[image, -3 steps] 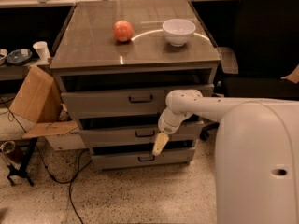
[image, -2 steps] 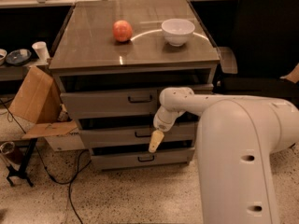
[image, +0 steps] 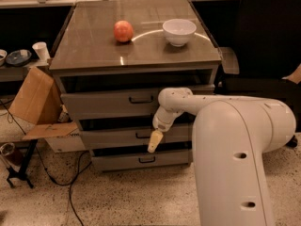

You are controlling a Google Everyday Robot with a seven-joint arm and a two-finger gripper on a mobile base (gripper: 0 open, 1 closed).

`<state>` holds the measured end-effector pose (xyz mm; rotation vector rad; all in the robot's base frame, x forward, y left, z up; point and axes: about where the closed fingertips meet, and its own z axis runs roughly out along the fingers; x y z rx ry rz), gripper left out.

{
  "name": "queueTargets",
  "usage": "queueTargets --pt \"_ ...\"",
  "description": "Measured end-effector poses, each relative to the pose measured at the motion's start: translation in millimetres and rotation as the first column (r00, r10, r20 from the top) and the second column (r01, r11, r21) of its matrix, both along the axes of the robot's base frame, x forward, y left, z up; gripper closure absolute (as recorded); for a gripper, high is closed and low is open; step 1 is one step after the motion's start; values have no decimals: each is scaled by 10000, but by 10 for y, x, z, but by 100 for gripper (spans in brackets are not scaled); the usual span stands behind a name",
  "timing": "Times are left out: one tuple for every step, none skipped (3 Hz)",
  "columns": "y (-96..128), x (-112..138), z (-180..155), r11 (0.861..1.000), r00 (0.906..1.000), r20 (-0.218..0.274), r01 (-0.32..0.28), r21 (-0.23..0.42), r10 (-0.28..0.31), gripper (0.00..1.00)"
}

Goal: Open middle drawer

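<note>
Nearest of all, the large white arm (image: 235, 140) is seen filling the lower right, with its slimmer forearm bent back toward the cabinet. At its end the gripper (image: 155, 141) is carried, a pale tan tip pointed down and slightly to the left, below the near edge of the worktop (image: 94, 46) and a little right of that edge's middle. Whether the gripper is open or closed cannot be told, and nothing is seen to be held in it.

The middle drawer (image: 110, 138) is found directly behind the gripper, as the second of three grey fronts stacked under the near edge. Its small black handle (image: 142, 135) is set just beside the gripper, to the left of the tip and slightly higher (contact between the two cannot be made out). The tip is seen against the lower edge of this drawer's front, above the lowest drawer (image: 117, 161). A dark gap is visible above the middle drawer's panel, and the top drawer (image: 103, 102) is placed over that.

On the worktop, an apple (image: 123, 31) is set left of centre, and a white bowl (image: 179, 31) is placed toward the right side, well apart from it. A cardboard box (image: 33, 98) is leaned beyond the left edge.
</note>
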<state>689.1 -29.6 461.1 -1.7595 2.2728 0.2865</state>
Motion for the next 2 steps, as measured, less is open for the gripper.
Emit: queueTargets --pt "-35 -13 -116 9998 9996 -179 208 44 -207 0" --pt "-90 -57 -191 9993 9993 -156 352 151 -349 0"
